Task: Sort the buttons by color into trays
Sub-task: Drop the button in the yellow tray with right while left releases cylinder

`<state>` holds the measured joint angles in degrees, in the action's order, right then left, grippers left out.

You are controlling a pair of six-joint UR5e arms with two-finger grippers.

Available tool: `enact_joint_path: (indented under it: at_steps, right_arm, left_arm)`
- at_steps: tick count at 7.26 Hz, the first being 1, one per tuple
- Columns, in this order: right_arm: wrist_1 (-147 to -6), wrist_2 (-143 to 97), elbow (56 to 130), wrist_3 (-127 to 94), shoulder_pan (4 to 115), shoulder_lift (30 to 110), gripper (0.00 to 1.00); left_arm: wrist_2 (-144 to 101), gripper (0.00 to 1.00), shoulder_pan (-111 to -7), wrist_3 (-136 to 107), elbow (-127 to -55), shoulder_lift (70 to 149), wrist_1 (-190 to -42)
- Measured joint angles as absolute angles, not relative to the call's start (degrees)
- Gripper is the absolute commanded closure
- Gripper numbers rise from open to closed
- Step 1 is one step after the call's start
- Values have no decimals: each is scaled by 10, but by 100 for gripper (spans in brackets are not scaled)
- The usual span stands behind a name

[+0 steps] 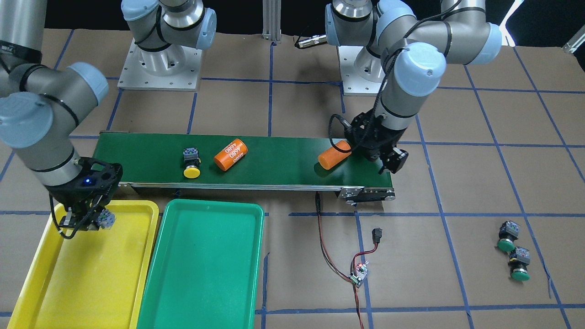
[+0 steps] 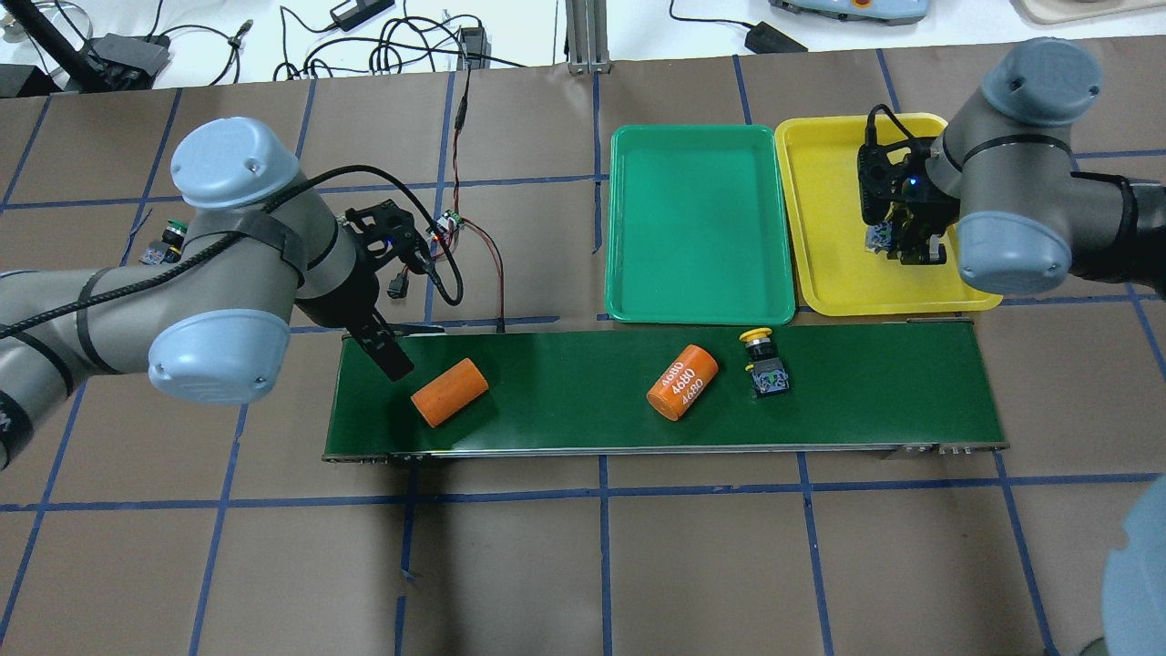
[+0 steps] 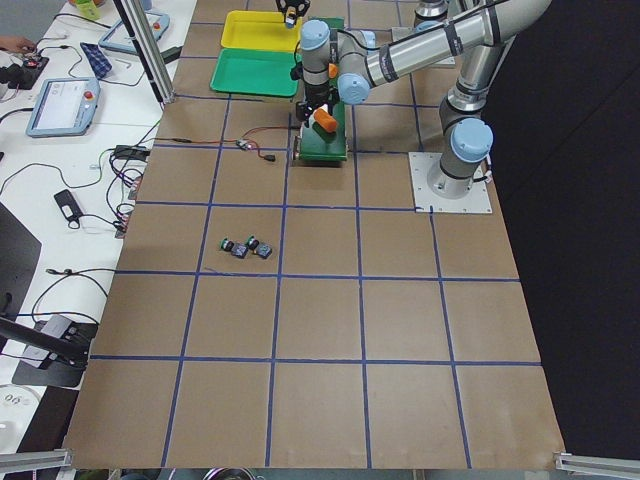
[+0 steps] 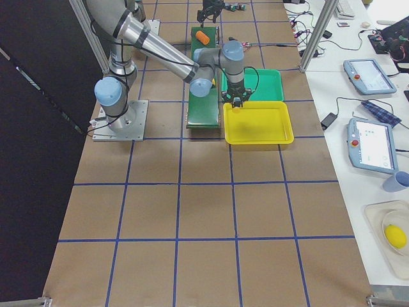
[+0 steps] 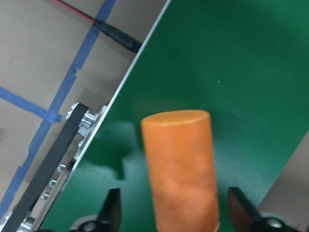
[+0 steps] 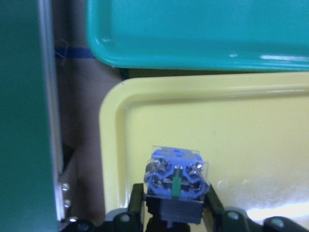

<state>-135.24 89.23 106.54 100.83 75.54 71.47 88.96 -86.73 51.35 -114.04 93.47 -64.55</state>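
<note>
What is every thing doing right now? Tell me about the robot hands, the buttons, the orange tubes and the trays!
right hand: shut on a button.
held button: gripped over the yellow tray, cap hidden.
left hand: open, near the plain cylinder.
plain orange cylinder: lying on the belt, not gripped.
4680 cylinder: lying on the belt.
yellow button: on its side on the belt.
green buttons: lying on the table.
green tray: empty.
yellow tray: nothing lying inside.

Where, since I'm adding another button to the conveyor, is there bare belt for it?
Two bare stretches of belt: between the plain orange cylinder and the 4680 cylinder, and from the yellow button to the belt's end by the yellow tray. Crowded: the left hand is near the plain cylinder, and the 4680 cylinder lies close beside the button.
</note>
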Motion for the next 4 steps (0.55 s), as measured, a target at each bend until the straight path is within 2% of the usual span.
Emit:
enact_joint_path:
  at_steps: [2,4]
  right_arm:
    - [-1348,881,1035,995,742,684,0]
    - [-1289,879,1035,865,741,708,0]
  left_arm:
    - [888,0,-758,442,-1108,970,-669]
    - [891,0,-681,414,-1047,1037,-670]
